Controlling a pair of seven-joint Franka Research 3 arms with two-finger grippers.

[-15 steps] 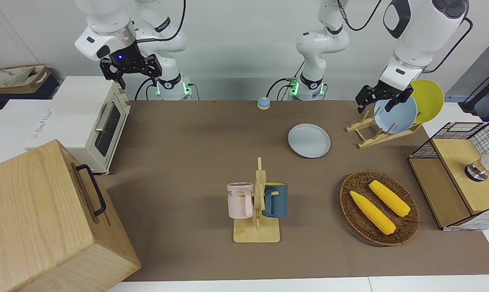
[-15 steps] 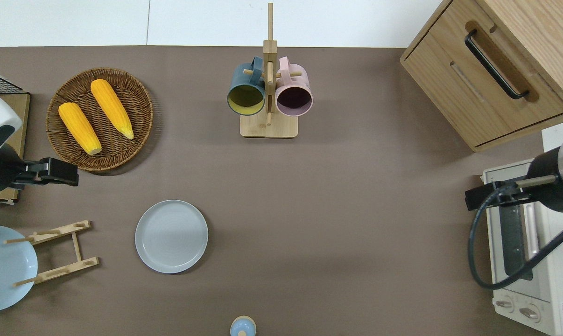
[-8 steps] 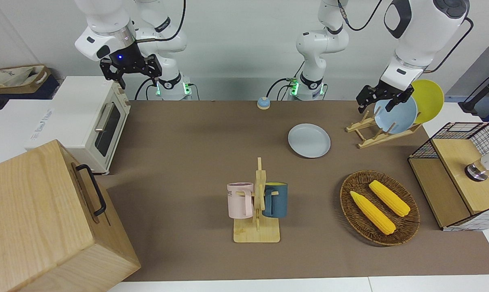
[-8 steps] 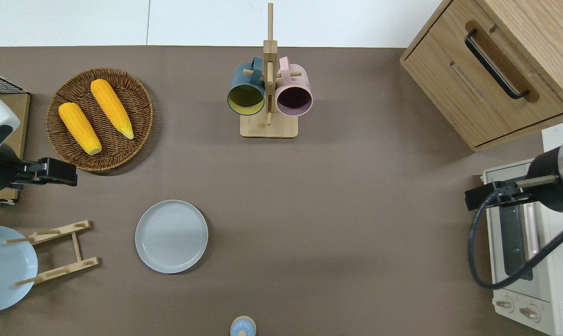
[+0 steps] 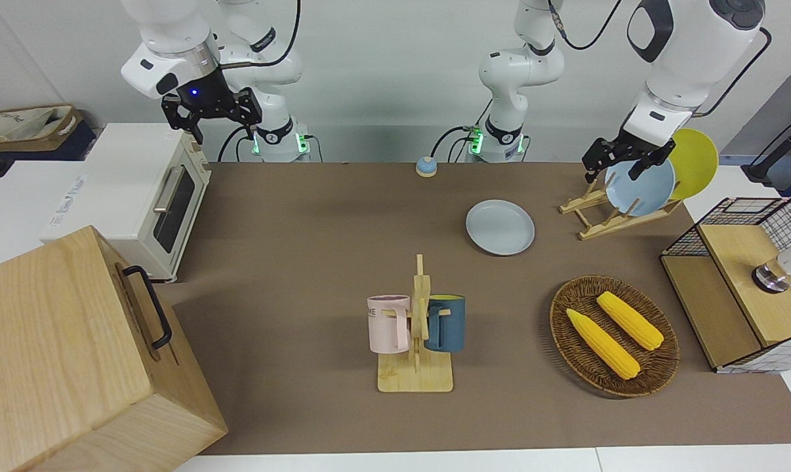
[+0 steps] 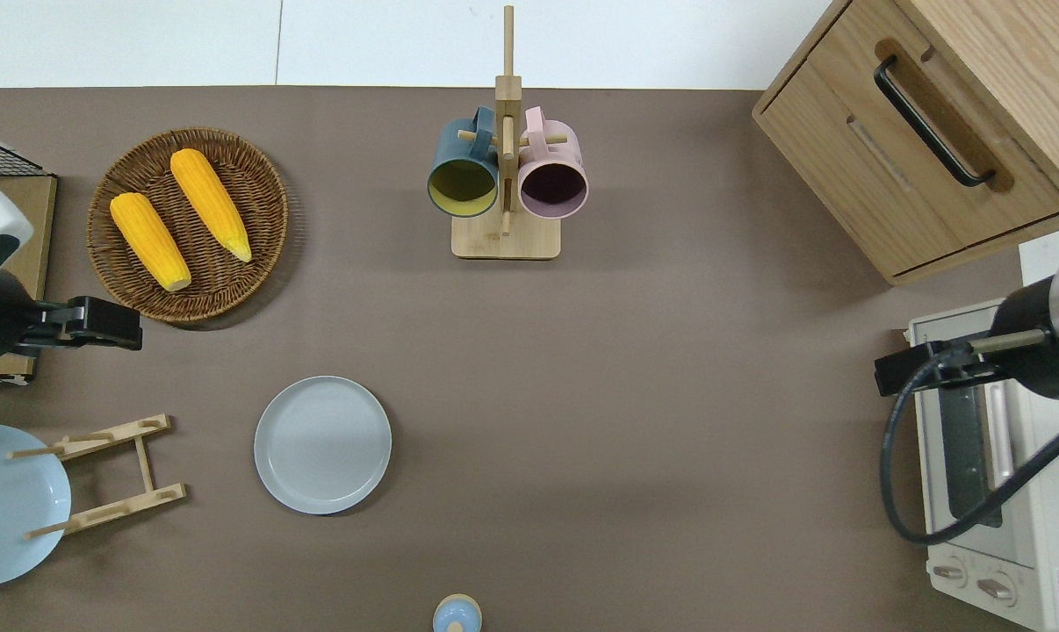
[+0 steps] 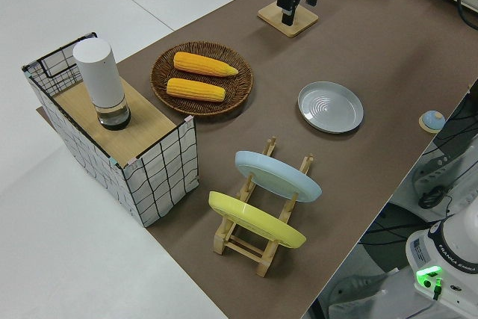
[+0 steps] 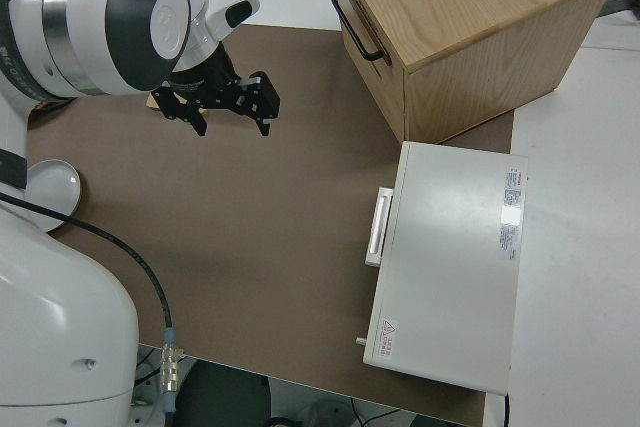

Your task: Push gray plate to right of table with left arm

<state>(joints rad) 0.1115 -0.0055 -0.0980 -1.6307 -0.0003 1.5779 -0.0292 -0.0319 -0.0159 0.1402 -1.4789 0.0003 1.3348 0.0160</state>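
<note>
The gray plate lies flat on the brown table, nearer to the robots than the mug rack; it also shows in the overhead view and the left side view. My left gripper is open and empty, up in the air. In the overhead view it is over the table between the corn basket and the plate rack, apart from the gray plate, toward the left arm's end. My right arm is parked, its gripper open.
A wooden rack holds a light-blue plate and a yellow plate. A wicker basket holds two corn cobs. A mug rack, a small bell, a toaster oven and a wooden cabinet also stand here.
My left gripper has drifted slightly toward the left arm's end of the table. The gray plate and the right arm have not moved.
</note>
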